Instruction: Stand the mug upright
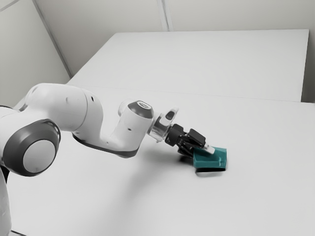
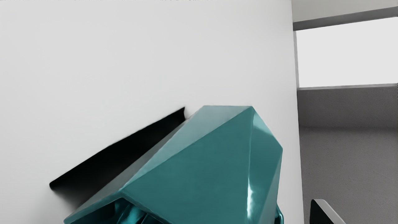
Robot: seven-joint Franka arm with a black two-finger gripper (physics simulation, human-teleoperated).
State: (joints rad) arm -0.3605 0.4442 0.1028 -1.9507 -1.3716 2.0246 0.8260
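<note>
One teal mug (image 1: 210, 159) w/ flat, angular sides lies tipped over on the pale table (image 1: 256, 201), not upright, just past the centre toward the ext. view's right. A thin dark shadow (image 1: 210, 170) runs along its lower side. The end effector (image 1: 204, 149) is right at the mug, reaching in from the ext. view's left, w/ one light fingertip (image 1: 210, 149) in front of the mug's upper part. It's spread: in the wrist view one finger (image 2: 327, 211) stands well apart from the mug's side, w/ a gap btwn; the other is hidden, so no pinch on the mug shows. Can't tell if that hidden one touches it

Same view: the mug's open end faces back toward the end effector, its dark, shiny inside partly visible. A small bit of teal, prob. the handle (image 2: 280, 214), sticks out on the side nearest the visible finger. Beyond the table's edge: a grey wall (image 2: 348, 161) w/ a bright rectangular panel (image 2: 346, 56). The white arm (image 1: 130, 129) bends down to the mug
</note>
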